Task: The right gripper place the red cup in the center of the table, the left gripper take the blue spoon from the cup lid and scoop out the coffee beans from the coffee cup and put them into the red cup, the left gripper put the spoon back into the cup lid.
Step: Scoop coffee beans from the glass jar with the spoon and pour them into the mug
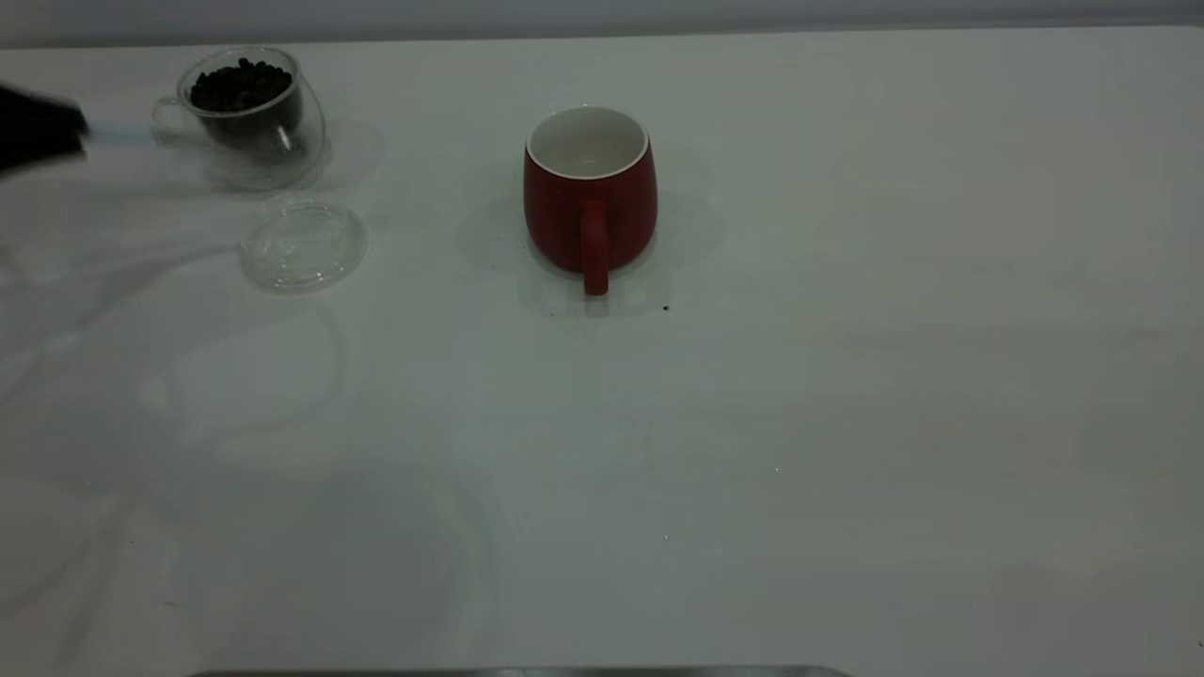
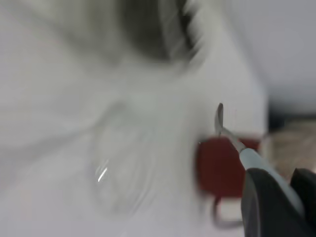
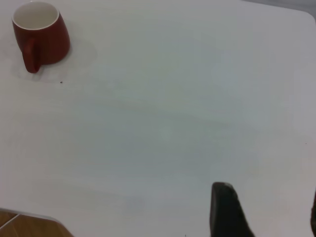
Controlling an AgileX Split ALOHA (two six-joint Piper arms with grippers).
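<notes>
The white table (image 1: 847, 423) bears the red cup (image 1: 590, 193) centrally; the coffee cup (image 1: 249, 113) and cup lid (image 1: 303, 243) stand leftward.

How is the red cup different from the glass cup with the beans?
The red cup is solid red and looks empty inside; the coffee cup is clear glass holding dark coffee beans. The red cup stands mid-table, the coffee cup at the far left corner, and the red cup looks bigger. Both stand upright and have handles.

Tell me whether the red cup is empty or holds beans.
Empty: the red cup shows only its bare white inside; the beans sit in the glass cup.
</notes>
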